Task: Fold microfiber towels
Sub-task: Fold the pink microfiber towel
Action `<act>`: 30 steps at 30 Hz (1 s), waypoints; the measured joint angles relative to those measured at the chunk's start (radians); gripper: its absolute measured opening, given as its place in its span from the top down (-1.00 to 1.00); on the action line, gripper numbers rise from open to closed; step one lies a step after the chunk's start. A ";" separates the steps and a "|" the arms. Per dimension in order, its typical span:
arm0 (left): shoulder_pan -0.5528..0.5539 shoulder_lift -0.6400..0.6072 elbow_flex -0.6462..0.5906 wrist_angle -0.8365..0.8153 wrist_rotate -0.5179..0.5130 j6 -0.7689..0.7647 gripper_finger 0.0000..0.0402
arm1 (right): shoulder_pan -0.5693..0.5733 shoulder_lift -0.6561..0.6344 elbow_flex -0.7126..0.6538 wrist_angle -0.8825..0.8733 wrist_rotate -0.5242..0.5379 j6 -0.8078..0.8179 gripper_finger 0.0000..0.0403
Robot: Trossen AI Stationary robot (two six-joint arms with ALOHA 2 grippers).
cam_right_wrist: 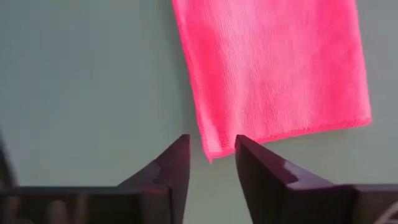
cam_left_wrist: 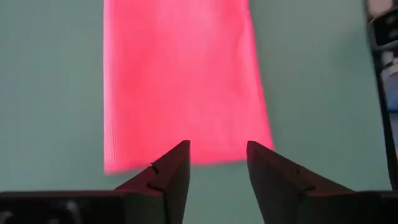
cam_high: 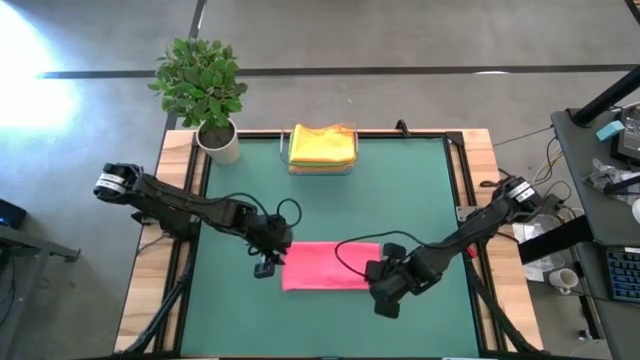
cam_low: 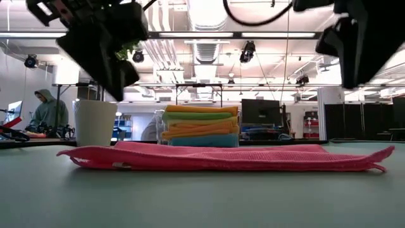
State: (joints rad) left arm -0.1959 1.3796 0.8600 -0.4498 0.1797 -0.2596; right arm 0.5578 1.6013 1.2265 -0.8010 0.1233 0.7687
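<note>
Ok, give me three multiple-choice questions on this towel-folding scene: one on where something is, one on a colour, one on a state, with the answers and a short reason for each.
1. Where does the stack of folded towels sit?
A. at the far edge of the table, beside the potted plant
B. between the two tools
C. on the floor

2. What colour is the towel lying between the tools?
A. green
B. light blue
C. pink

3. How is the left tool?
A. open, holding nothing
B. shut on the towel
C. out of sight

Answers: 1 A, the high view shows the stack at the far edge right of the plant. 2 C, every view shows it pink. 3 A, its wrist view shows spread fingers with bare mat between.
</note>
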 joint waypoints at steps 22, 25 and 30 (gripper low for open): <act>0.037 0.242 0.001 0.289 0.004 0.135 0.95 | -0.186 -0.013 -0.241 0.446 -0.150 0.217 0.95; 0.040 0.252 0.001 0.292 0.003 0.136 0.96 | -0.186 -0.013 -0.258 0.449 -0.155 0.239 0.96; 0.055 0.287 0.000 0.295 -0.007 0.135 0.97 | -0.192 -0.013 -0.308 0.446 -0.158 0.285 0.96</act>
State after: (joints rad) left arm -0.1410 1.6665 0.8604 -0.1551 0.1726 -0.1246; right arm 0.3662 1.5885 0.9188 -0.3546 -0.0347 1.0534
